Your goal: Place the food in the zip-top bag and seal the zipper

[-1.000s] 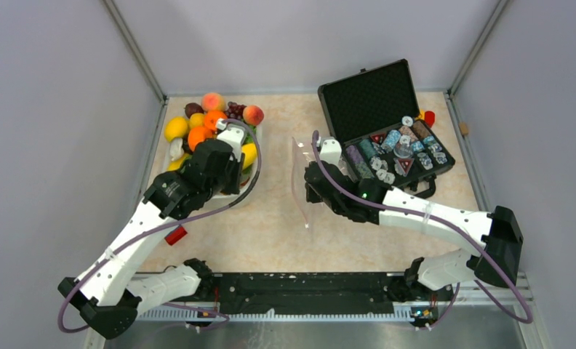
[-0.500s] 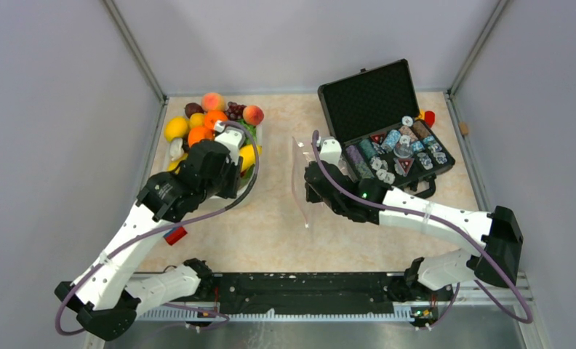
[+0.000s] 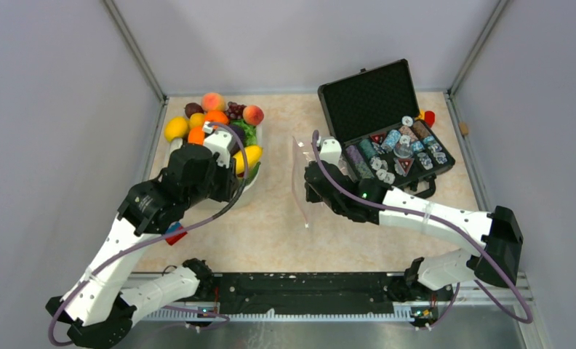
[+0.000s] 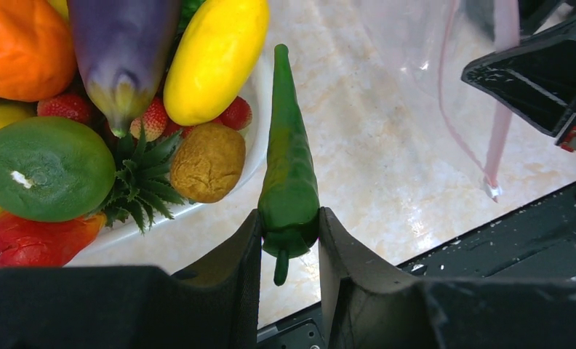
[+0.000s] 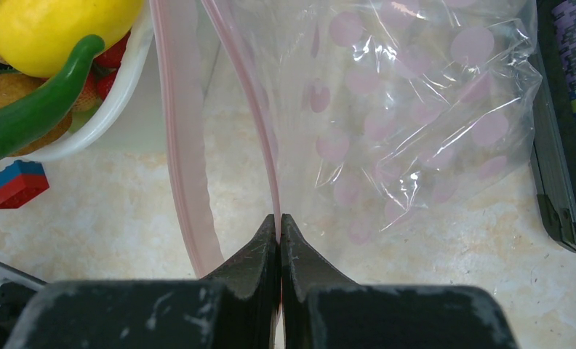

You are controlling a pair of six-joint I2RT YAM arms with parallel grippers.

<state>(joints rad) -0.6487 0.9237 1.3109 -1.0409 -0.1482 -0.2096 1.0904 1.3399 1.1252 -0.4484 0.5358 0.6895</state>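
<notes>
Beige marbled tabletop (image 3: 270, 233) spreads between plain grey walls. Over it, at the right side of the white basin (image 5: 121, 98), a long green pepper (image 4: 289, 163) is pinched at its stem end by the left gripper (image 4: 289, 227). Both fingers press against the pepper's thick part. The pointed tip aims away from the wrist and clears the basin's rim. Close by in the basin lie a yellow fruit (image 4: 216, 54), a dark purple eggplant (image 4: 121, 43), an orange (image 4: 23, 47) and a green round fruit (image 4: 45, 167), with a peach (image 3: 253, 114) at the far rim.

To the right, apart from the basin, the zip-top bag (image 5: 401, 109) stands on edge, clear and crinkled, printed with pale pink dots. Its mouth is parted on the side nearer the basin. The pink zipper (image 5: 180, 145) splits into two strips, and the right gripper (image 5: 279, 227) is clamped on one of them, jaws meeting with only the film between.

A red-and-blue brick (image 5: 14, 183) lies on the table near the basin. Beyond the bag, an open black case (image 3: 376, 94) holds chips (image 3: 398, 149).
</notes>
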